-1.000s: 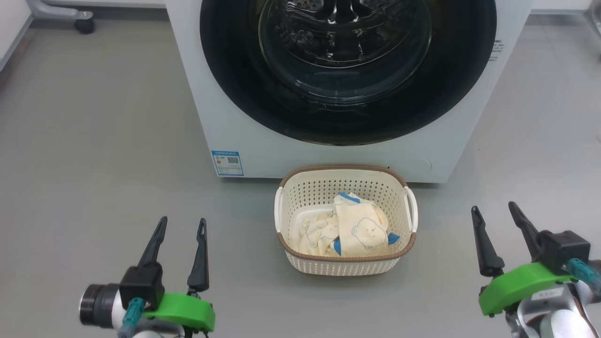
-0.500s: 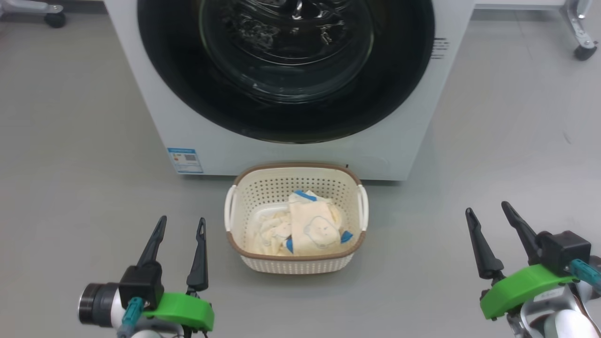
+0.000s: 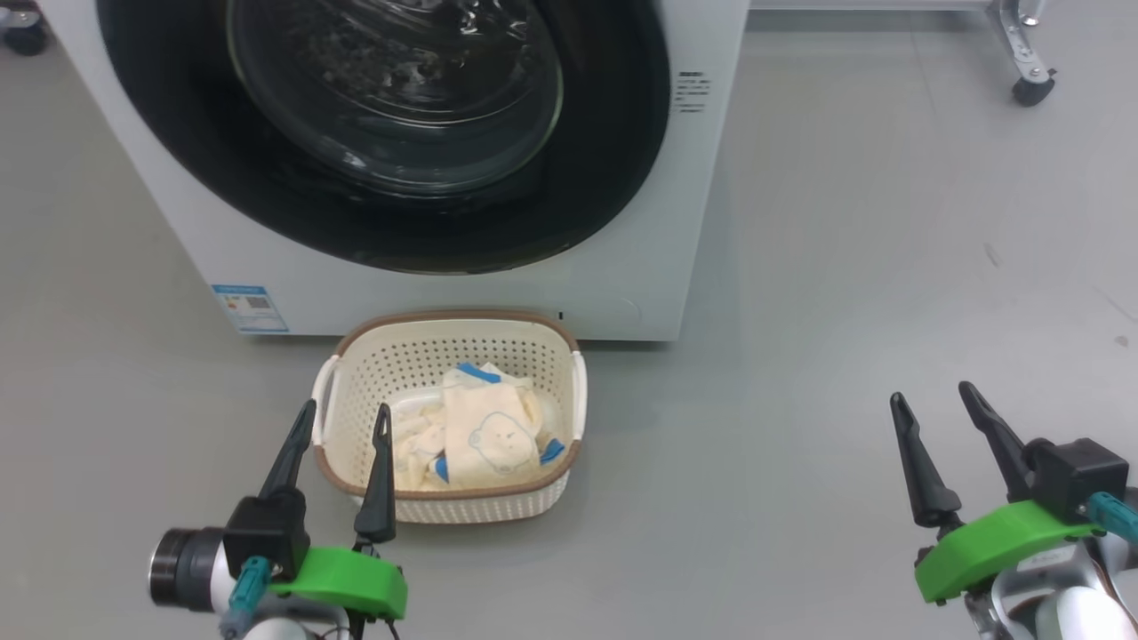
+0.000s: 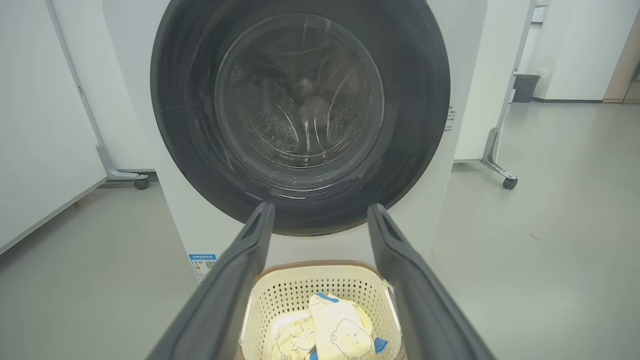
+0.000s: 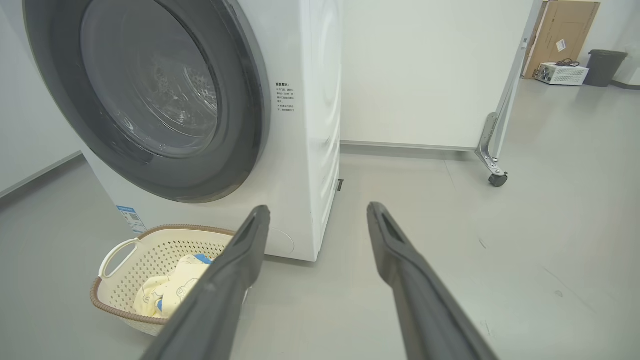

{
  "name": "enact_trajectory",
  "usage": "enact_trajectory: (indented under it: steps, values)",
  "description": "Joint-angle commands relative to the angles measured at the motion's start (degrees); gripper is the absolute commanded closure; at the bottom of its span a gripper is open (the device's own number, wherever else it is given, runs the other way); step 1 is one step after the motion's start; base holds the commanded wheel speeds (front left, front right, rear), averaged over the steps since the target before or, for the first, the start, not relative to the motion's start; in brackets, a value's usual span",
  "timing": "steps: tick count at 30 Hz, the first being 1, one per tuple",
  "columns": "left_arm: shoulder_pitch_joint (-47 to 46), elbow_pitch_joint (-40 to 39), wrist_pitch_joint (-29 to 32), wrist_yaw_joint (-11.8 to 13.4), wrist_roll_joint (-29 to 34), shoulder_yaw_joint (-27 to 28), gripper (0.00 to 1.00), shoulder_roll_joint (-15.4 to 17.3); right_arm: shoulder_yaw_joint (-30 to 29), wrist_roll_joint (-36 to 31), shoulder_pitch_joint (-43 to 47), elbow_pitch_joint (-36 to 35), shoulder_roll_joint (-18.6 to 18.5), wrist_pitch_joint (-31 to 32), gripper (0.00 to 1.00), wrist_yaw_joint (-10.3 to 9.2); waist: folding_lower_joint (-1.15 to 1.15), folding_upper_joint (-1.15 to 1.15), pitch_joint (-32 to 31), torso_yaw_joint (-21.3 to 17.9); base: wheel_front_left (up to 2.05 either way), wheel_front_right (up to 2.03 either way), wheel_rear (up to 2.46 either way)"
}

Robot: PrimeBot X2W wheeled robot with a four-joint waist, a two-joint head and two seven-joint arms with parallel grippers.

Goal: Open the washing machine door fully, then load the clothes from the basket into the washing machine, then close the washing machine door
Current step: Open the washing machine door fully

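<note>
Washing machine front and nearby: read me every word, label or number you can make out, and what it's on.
Blue label sticker, lower front corner of the washing machine: print and square code too small to read.
Dark print block right of the washing machine door: short lines, too blurred to read.
White tag on the cardboard box: too small to read.
Nothing can be quoted.

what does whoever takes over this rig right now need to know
Left gripper: open, empty, near the front left corner of the basket.
Right gripper: open, empty, above the floor right of the washing machine.
Washing machine door: shut. Clothes: in the basket, on the floor before the machine.
Done: nothing yet. Left: open door fully, load clothes, close door.
</note>
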Motion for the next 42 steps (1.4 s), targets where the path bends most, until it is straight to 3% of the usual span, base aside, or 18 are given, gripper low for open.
enact_trajectory:
  steps: [1,11,42]
  values:
    - [-2.6,-2.3,-0.8,0.1,-0.4,2.0,0.00,0.7,0.9,0.4,-2.6,-1.7,-1.2,-0.8,0.00,-0.17,0.00,0.00,0.0,-0.1,0.93,0.93,-1.86]
    - [-2.7,-2.7,-0.8,-0.2,-0.1,1.8,0.00,0.9,0.7,0.4,-3.0,-1.7,-1.2,-1.0,0.00,-0.17,0.00,0.00,0.5,-0.3,0.55,0.55,-1.10]
    - [-3.8,-3.3,-0.8,0.3,0.3,1.8,0.00,0.6,-0.2,2.2,-5.5,-0.8,-1.2,-2.2,0.00,-0.17,0.00,0.00,3.4,-0.5,0.00,0.00,0.00]
